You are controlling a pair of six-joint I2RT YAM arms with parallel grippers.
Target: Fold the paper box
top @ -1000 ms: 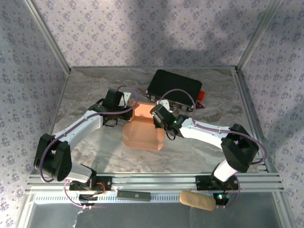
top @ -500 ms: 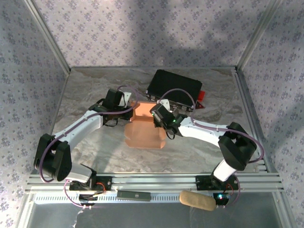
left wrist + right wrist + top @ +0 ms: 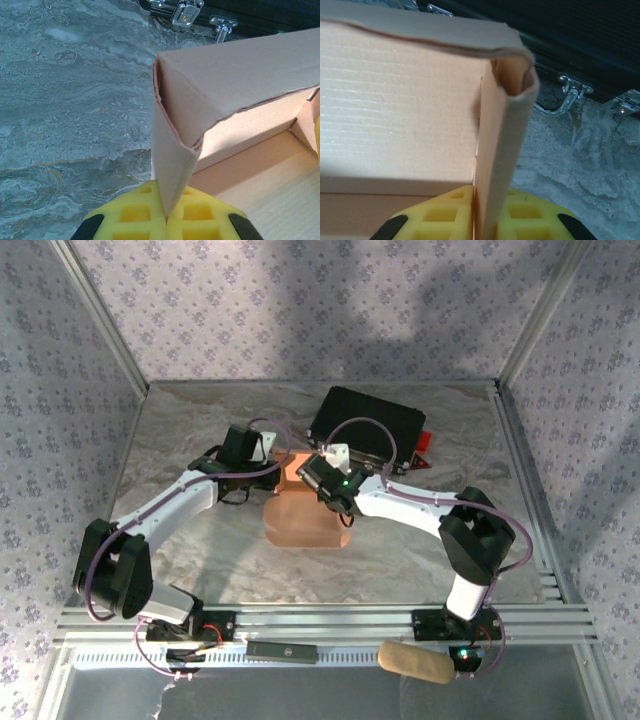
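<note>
marbled surface, centre: the paper box (image 3: 305,515) lies between the arms, left fingers (image 3: 132,212) and right fingers (image 3: 445,215) each clamped on an upright wall (far-edge end).

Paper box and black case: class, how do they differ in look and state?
The paper box is salmon-orange cardboard; the black case is dark, with metal latches. The paper box is open-topped, walls raised; the black case lies closed. Both rest on the table.
</note>
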